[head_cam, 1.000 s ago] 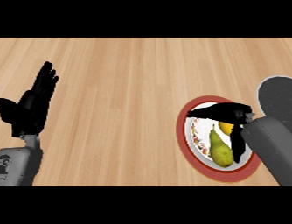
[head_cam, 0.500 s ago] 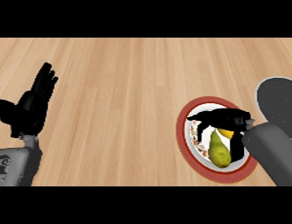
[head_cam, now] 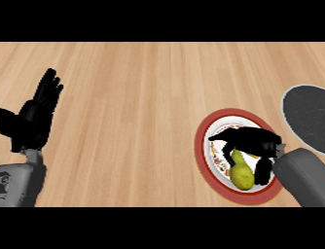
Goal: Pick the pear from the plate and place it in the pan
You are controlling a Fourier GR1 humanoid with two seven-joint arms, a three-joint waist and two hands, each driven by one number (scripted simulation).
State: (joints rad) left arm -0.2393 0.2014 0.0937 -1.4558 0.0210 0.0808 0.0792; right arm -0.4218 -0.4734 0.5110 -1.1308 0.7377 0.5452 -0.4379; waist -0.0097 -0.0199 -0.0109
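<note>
Closing on the pear, lower right of frame.
My right hand (head_cam: 250,142) curls over the pear (head_cam: 242,172) on the red-rimmed plate (head_cam: 207,130); I judge the pear could roll aside. Left hand (head_cam: 30,121) open, resting; pan (head_cam: 316,119) just beside the plate.

1. There is one view only, taken from the robot's head and looking steeply down on the wooden table (head_cam: 136,97).
2. It faces away from the robot: both forearms enter from the lower edge, the left hand (head_cam: 30,121) at the left and the right hand (head_cam: 255,143) at the right.
3. It seems fairly near; the pan (head_cam: 316,119) is cut off by the right edge.
</note>
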